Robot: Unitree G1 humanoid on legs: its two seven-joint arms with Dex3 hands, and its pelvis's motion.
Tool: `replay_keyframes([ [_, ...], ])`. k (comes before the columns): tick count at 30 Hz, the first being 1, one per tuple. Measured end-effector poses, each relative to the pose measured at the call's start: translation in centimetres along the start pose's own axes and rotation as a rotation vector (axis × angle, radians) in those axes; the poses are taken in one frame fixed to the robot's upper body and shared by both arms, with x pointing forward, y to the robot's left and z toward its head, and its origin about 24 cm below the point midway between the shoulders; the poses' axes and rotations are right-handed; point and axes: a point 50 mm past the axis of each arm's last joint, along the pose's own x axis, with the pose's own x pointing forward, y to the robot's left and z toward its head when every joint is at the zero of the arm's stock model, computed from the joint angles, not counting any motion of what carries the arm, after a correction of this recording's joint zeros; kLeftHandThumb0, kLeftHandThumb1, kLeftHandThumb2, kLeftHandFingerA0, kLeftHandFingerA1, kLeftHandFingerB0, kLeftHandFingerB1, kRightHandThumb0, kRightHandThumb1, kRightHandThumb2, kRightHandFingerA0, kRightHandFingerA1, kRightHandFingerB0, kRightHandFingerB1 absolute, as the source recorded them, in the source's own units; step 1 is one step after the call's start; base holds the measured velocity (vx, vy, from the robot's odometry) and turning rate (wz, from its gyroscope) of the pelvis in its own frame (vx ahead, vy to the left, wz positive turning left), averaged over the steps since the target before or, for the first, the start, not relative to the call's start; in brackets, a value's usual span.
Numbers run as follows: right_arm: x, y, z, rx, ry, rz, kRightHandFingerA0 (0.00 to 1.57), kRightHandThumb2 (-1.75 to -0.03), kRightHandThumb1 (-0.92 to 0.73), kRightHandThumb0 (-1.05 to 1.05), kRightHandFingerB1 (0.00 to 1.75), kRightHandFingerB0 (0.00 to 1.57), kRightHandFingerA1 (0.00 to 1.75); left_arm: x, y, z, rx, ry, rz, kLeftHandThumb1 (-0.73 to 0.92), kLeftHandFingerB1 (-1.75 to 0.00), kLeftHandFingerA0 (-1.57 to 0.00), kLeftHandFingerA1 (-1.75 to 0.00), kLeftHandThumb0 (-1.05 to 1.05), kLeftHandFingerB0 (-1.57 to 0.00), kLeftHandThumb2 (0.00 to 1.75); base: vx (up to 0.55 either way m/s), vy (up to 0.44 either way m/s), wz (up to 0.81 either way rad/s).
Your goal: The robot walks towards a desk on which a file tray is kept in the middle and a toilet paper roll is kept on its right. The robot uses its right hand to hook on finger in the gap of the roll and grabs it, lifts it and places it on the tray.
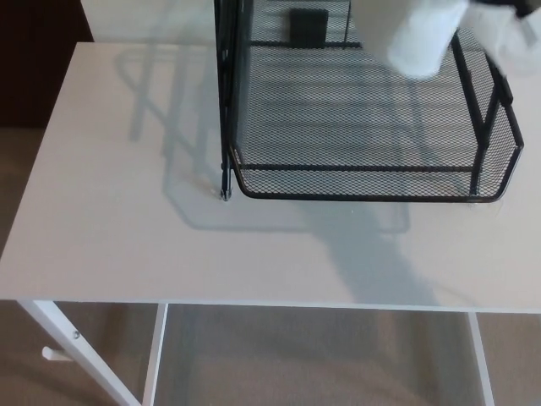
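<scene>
Roll [425,38]: white blur at top right, over tray's back right corner; can't tell if it touches the mesh. Right hand [507,5] is only a dark blurred sliver at top edge just beside roll, so can't tell whether it's closed on roll or spread. Tray [372,182], black wire mesh, sits on white worktop [110,220], toward its right side. Small dark block [308,25] at tray's back.

Little of the robot shows: only its right hand [507,7], a black, motion-blurred patch cut off by the picture's edge, just beyond the far right corner of the file tray [363,195]. Its outline is soft (joints, screws, cables and markings are too smeared to tell). On its tray side sits a pale blurred shape [517,34]; whether that belongs to the arm cannot be told.
</scene>
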Motion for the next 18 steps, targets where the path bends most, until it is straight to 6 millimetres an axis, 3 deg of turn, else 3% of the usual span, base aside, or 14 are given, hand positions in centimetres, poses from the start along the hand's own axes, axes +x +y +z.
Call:
replay_keyframes([
  [1, 0.2, 0.5, 0.1, -0.011, 0.004, 0.025, 1.12, -0.89, -0.47, -0.39, 1.20, 0.90, 1.35, 0.0, 0.0, 0.0, 0.000, -0.001, 0.000, 0.84, -0.67, -0.46, -0.83, -0.93, -0.25, 0.66, 0.00, 0.000, 0.00],
  [4, 0.5, 1.5, 0.2, -0.039, 0.008, 0.077, 1.11, -0.92, -0.50, -0.42, 1.09, 0.78, 1.33, 0.1, -0.1, 0.2, 0.000, -0.005, -0.001, 0.85, -0.66, -0.45, -0.82, -0.93, -0.25, 0.66, 0.00, 0.000, 0.00],
  [7, 0.8, 2.5, 0.4, -0.056, 0.007, 0.110, 1.13, -0.91, -0.51, -0.46, 1.16, 0.81, 1.37, 0.1, -0.1, 0.2, 0.003, -0.005, -0.002, 0.85, -0.65, -0.46, -0.82, -0.92, -0.27, 0.66, 0.00, 0.000, 0.00],
  [9, 1.0, 3.0, 0.5, -0.069, 0.007, 0.129, 1.13, -0.90, -0.49, -0.42, 1.25, 0.92, 1.37, 0.1, -0.1, 0.2, 0.004, -0.005, -0.003, 0.85, -0.65, -0.45, -0.82, -0.91, -0.24, 0.66, 0.00, 0.000, 0.00],
  [10, 1.0, 3.2, 0.5, -0.076, 0.008, 0.136, 1.10, -0.91, -0.51, -0.41, 1.24, 0.90, 1.36, 0.1, -0.1, 0.3, 0.004, -0.005, -0.004, 0.85, -0.65, -0.46, -0.81, -0.91, -0.25, 0.66, 0.00, 0.000, 0.00],
  [11, 1.1, 3.3, 0.6, -0.081, 0.009, 0.142, 0.82, -0.70, -0.71, -0.27, 1.56, 0.69, 1.75, 0.1, -0.1, 0.3, 0.004, -0.005, -0.004, 0.84, -0.66, -0.45, -0.82, -0.90, -0.26, 0.66, 0.00, 0.000, 0.00],
  [14, 1.3, 3.7, 0.9, -0.095, -0.001, 0.149, 0.78, -0.67, -0.73, -0.29, 1.61, 0.64, 1.75, 0.1, -0.1, 0.3, 0.005, -0.006, -0.004, 0.84, -0.66, -0.46, -0.81, -0.93, -0.26, 0.66, 0.00, 0.000, 0.00],
  [15, 1.4, 3.7, 1.0, -0.097, -0.004, 0.150, 0.79, -0.76, -0.68, -0.28, 1.69, 0.62, 1.75, 0.1, -0.1, 0.3, 0.005, -0.006, -0.004, 0.84, -0.65, -0.47, -0.81, -0.94, -0.27, 0.66, 0.00, 0.000, 0.00],
  [16, 1.4, 3.9, 1.2, -0.099, -0.009, 0.150, 0.78, -0.64, -0.72, -0.34, 1.67, 0.61, 1.75, 0.1, -0.1, 0.3, 0.005, -0.006, -0.004, 0.84, -0.64, -0.45, -0.80, -0.94, -0.26, 0.66, 0.00, 0.000, 0.00],
  [17, 1.5, 4.0, 1.4, -0.101, -0.014, 0.151, 1.08, -0.87, -0.46, -0.48, 1.25, 0.88, 1.37, 0.1, -0.1, 0.2, 0.005, -0.005, -0.004, 0.85, -0.64, -0.47, -0.80, -0.93, -0.28, 0.66, 0.00, 0.000, 0.00],
  [18, 1.6, 4.0, 1.6, -0.104, -0.022, 0.151, 0.77, -0.62, -0.67, -0.33, 1.61, 0.64, 1.75, 0.1, -0.1, 0.2, 0.007, -0.003, -0.005, 0.85, -0.63, -0.46, -0.78, -0.92, -0.27, 0.66, 0.00, 0.000, 0.00],
])
